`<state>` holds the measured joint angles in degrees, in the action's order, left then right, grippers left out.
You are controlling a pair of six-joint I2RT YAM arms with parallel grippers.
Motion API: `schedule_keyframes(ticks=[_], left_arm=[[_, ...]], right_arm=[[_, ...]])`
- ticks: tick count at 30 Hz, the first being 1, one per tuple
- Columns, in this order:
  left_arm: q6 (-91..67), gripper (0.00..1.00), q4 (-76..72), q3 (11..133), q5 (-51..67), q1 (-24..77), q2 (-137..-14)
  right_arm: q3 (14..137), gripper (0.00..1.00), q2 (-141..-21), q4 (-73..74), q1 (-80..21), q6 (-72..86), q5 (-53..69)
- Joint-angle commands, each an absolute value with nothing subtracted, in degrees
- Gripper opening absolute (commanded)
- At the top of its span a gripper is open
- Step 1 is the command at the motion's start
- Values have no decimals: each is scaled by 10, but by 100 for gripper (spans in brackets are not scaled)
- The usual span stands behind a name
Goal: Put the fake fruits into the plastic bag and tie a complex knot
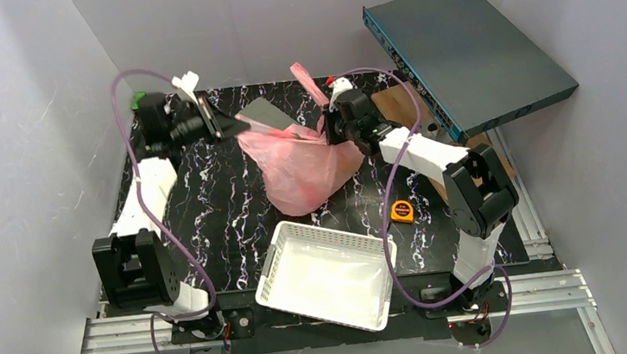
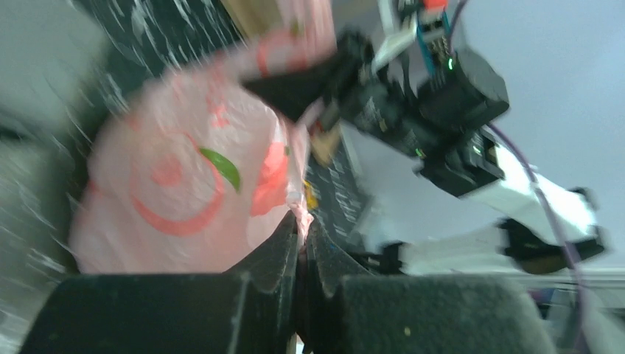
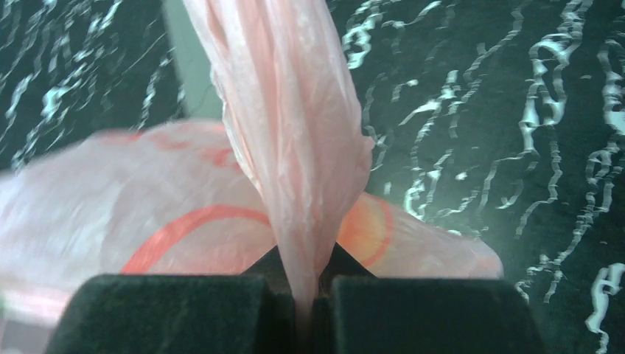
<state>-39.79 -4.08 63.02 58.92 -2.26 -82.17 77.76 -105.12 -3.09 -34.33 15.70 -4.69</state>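
The left gripper (image 1: 231, 126) and right gripper (image 1: 324, 131) each pinch the plastic bag (image 1: 301, 169) at its top. Holding the sides apart likely prepares for tying.

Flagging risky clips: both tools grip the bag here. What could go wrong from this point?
1. The left tool pinches only a thin edge of the bag, which may slip out under tension.
2. The right tool holds a bunched strip that looks taut. The thin film could stretch or tear.
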Motion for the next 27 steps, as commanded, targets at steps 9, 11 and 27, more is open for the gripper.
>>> schedule_keyframes(ticks=[9, 11, 27], left_arm=[[123, 0, 252, 915, 475, -27, -977], [141, 0, 241, 868, 445, -29, -969], [161, 0, 216, 767, 567, -19, -885]], right_arm=[[689, 1, -1029, -37, -384, -71, -55], [719, 1, -1065, -29, -384, -77, -89], [845, 78, -999, 71, -345, 159, 92]])
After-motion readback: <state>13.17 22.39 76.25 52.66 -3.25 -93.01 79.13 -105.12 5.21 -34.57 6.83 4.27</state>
